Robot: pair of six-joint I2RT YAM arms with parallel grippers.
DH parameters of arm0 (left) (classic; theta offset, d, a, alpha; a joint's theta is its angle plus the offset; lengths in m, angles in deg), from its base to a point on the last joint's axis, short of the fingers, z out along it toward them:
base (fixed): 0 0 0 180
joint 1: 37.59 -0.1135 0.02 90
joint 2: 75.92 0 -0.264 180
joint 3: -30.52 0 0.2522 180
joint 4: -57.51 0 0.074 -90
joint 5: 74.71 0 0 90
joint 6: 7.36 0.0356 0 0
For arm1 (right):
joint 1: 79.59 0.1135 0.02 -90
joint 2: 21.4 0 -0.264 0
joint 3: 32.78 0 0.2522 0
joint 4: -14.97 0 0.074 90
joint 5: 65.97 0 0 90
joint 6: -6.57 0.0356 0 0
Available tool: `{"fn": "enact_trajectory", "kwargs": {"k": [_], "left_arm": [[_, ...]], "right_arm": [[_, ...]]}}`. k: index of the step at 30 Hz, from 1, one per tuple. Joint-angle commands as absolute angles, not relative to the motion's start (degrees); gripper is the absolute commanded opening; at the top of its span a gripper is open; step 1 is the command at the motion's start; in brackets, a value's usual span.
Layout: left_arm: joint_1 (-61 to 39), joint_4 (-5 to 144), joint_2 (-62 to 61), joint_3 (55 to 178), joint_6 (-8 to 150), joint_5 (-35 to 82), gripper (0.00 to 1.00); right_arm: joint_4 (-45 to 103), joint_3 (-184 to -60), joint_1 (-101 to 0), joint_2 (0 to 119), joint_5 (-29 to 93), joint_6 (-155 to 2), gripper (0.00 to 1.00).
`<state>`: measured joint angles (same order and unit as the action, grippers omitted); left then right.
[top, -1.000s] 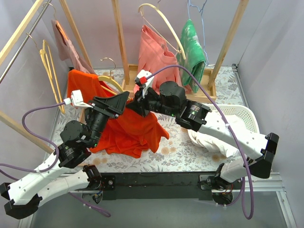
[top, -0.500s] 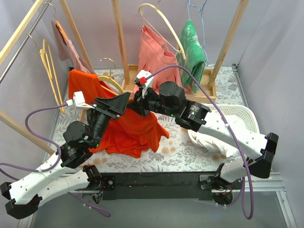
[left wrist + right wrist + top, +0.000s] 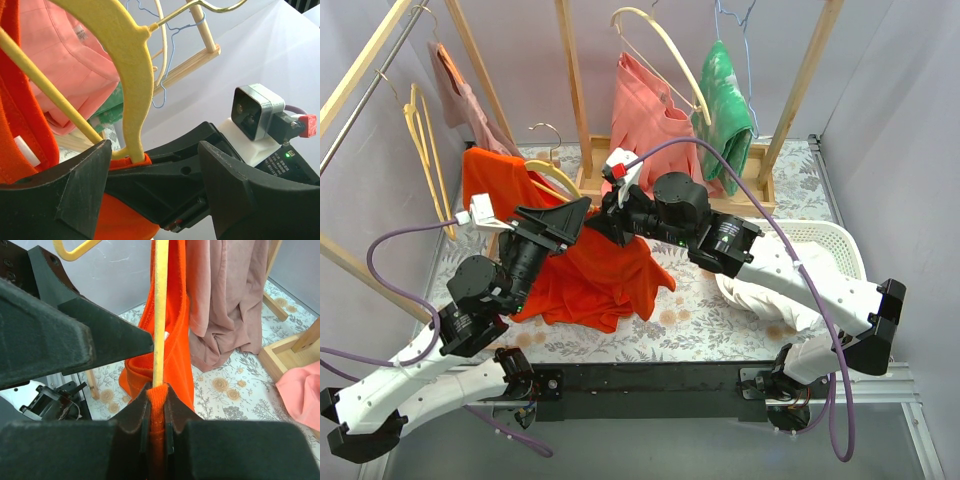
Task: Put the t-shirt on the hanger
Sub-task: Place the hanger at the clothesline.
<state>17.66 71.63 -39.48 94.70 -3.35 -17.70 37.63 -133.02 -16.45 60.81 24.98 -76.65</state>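
Observation:
The red-orange t-shirt (image 3: 590, 280) hangs partly over the pale-yellow hanger (image 3: 552, 172) above the table's left middle, its lower part pooled on the table. My right gripper (image 3: 157, 410) is shut on a fold of the t-shirt (image 3: 177, 340), right where the hanger's arm (image 3: 160, 310) comes out of the cloth. My left gripper (image 3: 155, 165) is open. Its fingers (image 3: 75, 185) straddle the right gripper's black fingers, the hanger (image 3: 132, 85) and the cloth (image 3: 120, 220) without pinching them. Seen from above, the left gripper (image 3: 565, 215) and the right gripper (image 3: 603, 222) meet tip to tip.
A wooden rack (image 3: 575, 90) carries a salmon-pink garment (image 3: 650, 115), a green cloth (image 3: 725, 95), a thick cream hanger (image 3: 665, 45) and a blue wire hanger (image 3: 735, 20). Spare yellow hangers (image 3: 420, 130) and a dusty-pink garment (image 3: 460, 100) hang left. A white basket (image 3: 825, 240) with white cloth (image 3: 760, 295) sits right.
My left gripper's jaws have widened a little and its wrist has shifted slightly. The right arm keeps its pinch on the cloth in the same place.

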Motion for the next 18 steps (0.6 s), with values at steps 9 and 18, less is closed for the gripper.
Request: {"fn": "enact_trajectory", "kwargs": {"k": [9,18], "left_arm": [[17.8,78.2,-42.2,95.2,-8.1,-19.0,0.78],[17.8,68.9,-38.0,93.4,-6.7,-19.4,0.72]], "right_arm": [[31.4,-138.1,-15.8,60.5,23.0,-78.3,0.01],[31.8,-139.0,-14.3,61.7,23.7,-78.7,0.01]]}}
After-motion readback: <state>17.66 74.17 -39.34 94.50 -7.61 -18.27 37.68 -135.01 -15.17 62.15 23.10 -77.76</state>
